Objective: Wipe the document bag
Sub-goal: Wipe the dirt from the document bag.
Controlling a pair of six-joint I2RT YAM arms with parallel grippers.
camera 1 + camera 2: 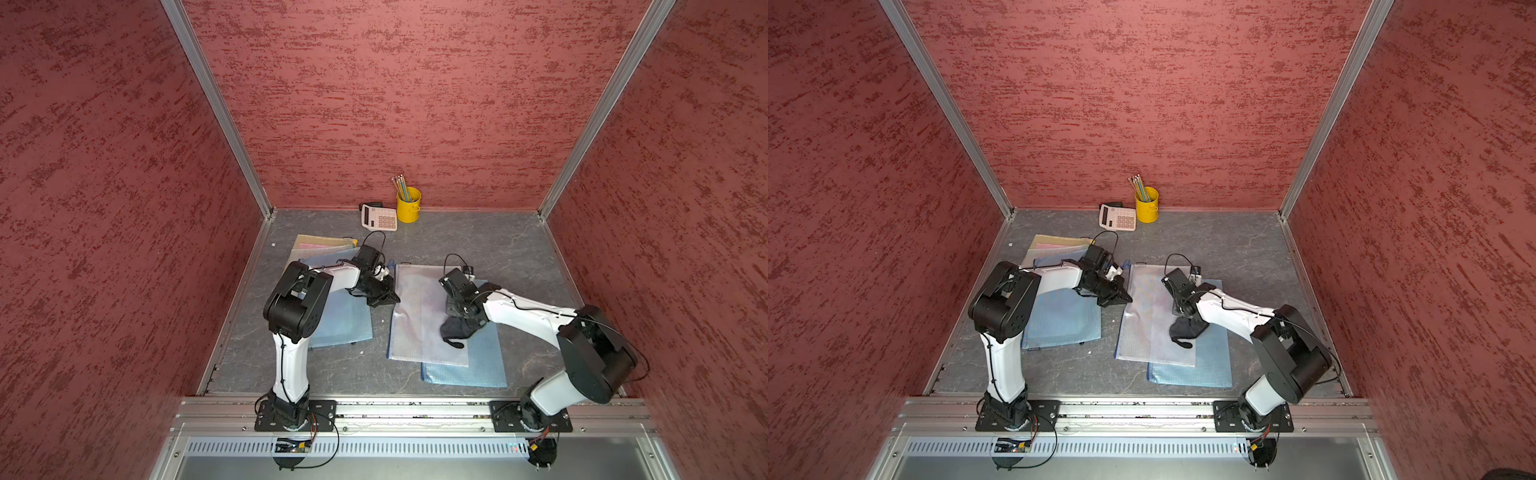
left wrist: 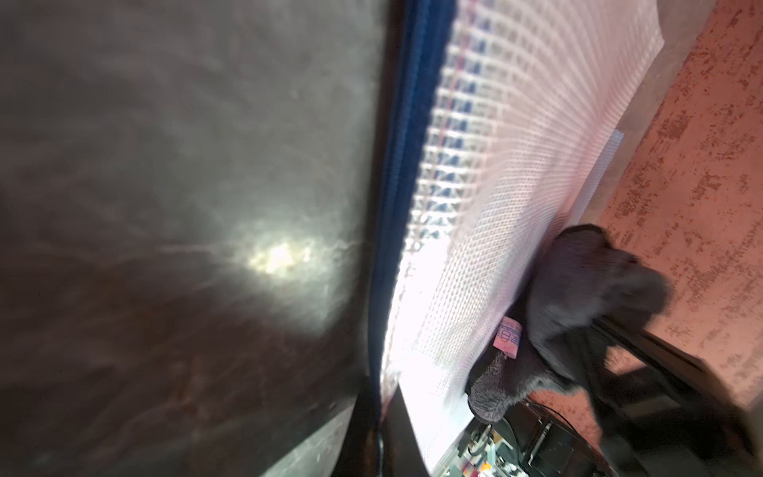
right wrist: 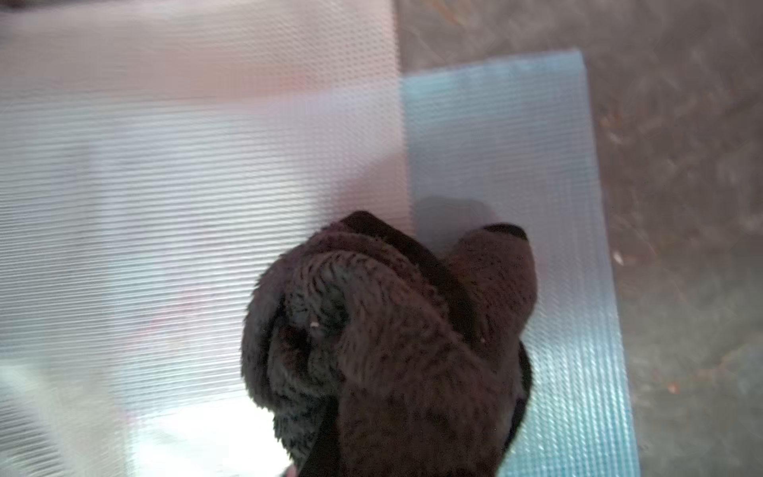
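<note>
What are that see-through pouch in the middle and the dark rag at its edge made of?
The translucent whitish document bag looks like thin, glossy plastic with a woven grid inside: light glares off it and the light blue bag beneath shows through. The dark fuzzy cloth seems a soft pile fabric, perhaps microfibre or terry: matte, with visible fibres and folds.
</note>
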